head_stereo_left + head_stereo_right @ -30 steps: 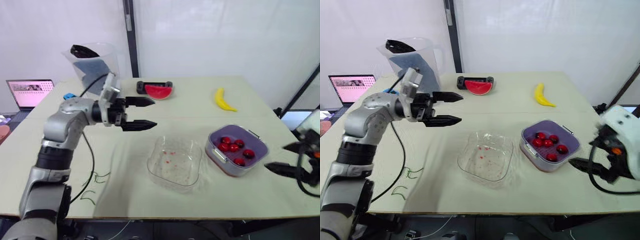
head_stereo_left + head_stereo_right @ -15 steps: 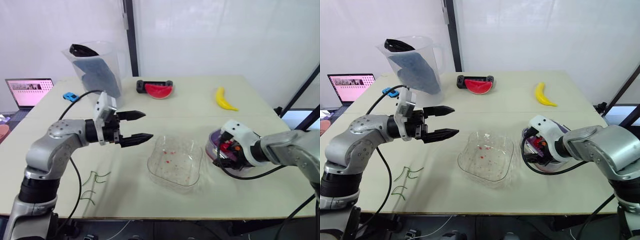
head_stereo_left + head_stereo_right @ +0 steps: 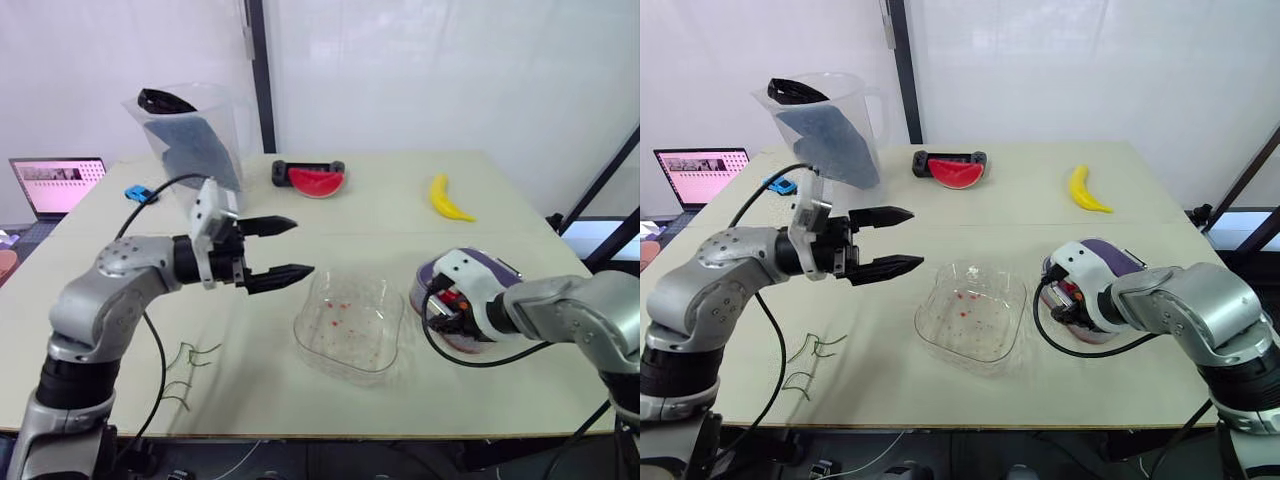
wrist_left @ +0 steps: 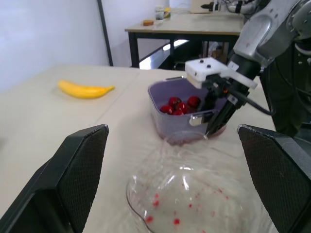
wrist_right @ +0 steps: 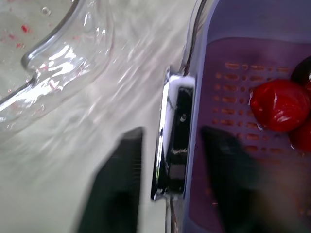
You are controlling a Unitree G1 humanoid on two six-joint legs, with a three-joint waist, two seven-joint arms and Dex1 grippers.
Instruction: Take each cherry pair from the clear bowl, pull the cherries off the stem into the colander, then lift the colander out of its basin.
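Right gripper (image 5: 172, 136) is half closed and still closing, fingers astride the colander (image 5: 233, 87)'s chrome handle (image 5: 170, 160): one finger outside the wall, the other inside over the perforated floor. The handle sits dead between them, its long axis running along the fingers and parallel to the rim. A straight close should catch it; I see no contact yet. Cherries (image 5: 279, 104) lie just past the inside finger, close enough to get nudged. Basin (image 3: 462, 345) is underneath, hard to tell from the colander. Clear bowl (image 3: 398, 300) sits just beside the outside finger, only red specks in it, so I judge the lift is all that's left. Right arm is far nearer. Left gripper (image 3: 303, 246) is released and hovers beyond the bowl's left side. Table (image 3: 380, 205) is flat, with free room above
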